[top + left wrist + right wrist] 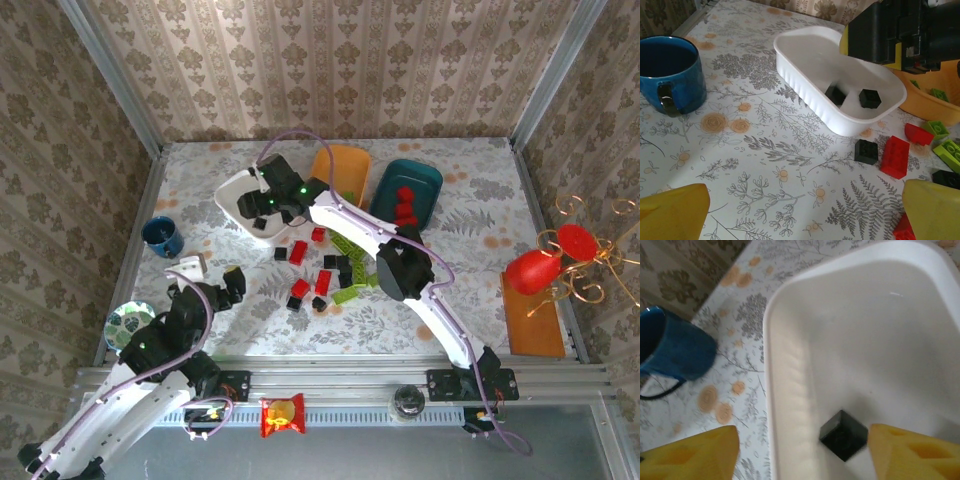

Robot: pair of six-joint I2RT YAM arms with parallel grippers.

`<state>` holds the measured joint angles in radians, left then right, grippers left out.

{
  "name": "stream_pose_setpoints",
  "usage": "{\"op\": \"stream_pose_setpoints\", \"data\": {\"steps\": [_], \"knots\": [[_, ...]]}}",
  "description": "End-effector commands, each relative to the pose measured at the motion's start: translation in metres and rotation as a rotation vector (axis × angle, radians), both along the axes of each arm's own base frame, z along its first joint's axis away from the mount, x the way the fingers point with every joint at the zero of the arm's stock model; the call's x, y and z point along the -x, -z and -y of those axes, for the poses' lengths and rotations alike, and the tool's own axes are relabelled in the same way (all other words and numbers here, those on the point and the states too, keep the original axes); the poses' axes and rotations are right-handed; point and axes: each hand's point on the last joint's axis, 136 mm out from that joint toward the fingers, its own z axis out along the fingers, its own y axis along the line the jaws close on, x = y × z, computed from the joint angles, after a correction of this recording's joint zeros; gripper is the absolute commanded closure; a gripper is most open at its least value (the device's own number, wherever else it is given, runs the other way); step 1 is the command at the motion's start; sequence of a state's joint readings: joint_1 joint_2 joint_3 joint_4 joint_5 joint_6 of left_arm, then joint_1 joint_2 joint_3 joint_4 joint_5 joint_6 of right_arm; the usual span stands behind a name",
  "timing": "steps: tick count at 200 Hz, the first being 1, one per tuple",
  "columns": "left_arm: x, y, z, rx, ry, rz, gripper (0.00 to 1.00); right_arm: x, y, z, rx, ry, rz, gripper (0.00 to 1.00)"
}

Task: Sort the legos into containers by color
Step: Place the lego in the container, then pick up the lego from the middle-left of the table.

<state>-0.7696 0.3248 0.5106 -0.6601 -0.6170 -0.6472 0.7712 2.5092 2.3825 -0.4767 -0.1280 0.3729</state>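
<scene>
**Right end effector open over white tray**

Right end effector hung over the white tray near the far edge of the table, fingers apart, gripping nothing. Two black bricks lay inside the tray. Left end effector was wide open and empty, toward the near-left corner. Loose red, black and green legos lay mid-table.

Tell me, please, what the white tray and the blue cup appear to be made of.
White tray: probably moulded plastic, smooth and slightly glossy; thin ribbed wall, soft highlights. Blue cup: likely glazed ceramic, though glossy plastic is possible; thick rim, bright reflections on its handle.
</scene>
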Motion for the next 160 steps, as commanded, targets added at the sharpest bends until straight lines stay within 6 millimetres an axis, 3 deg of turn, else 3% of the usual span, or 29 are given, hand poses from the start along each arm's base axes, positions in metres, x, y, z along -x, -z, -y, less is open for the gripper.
{"op": "stream_pose_setpoints", "data": {"steps": [1, 24, 28, 56, 89, 119, 137, 160], "knots": [[-0.002, 0.002, 0.010, 0.005, 0.051, -0.008, 0.00, 0.002, -0.032, 0.002, -0.028, 0.013, 0.021, 0.26], [-0.003, -0.002, 0.025, 0.021, 0.116, -0.015, 0.00, 0.015, -0.063, 0.014, -0.061, 0.028, 0.062, 0.26], [-0.004, -0.002, 0.029, 0.027, 0.133, -0.018, 0.00, 0.018, -0.062, 0.016, -0.059, 0.030, 0.058, 0.25], [-0.006, 0.009, 0.068, 0.052, 0.292, -0.090, 0.01, 0.048, -0.076, 0.060, -0.087, 0.097, 0.062, 0.25], [-0.007, 0.038, 0.119, 0.037, 0.484, -0.264, 0.08, 0.089, -0.057, 0.131, -0.037, 0.205, 0.034, 0.25], [0.003, 0.072, 0.148, -0.016, 0.592, -0.442, 0.15, 0.118, -0.036, 0.193, 0.004, 0.313, 0.011, 0.24], [0.014, 0.094, 0.156, -0.062, 0.623, -0.545, 0.20, 0.131, -0.029, 0.217, 0.014, 0.350, 0.008, 0.23], [0.026, 0.112, 0.165, -0.092, 0.662, -0.605, 0.23, 0.140, -0.027, 0.231, 0.018, 0.370, 0.015, 0.23]]}}
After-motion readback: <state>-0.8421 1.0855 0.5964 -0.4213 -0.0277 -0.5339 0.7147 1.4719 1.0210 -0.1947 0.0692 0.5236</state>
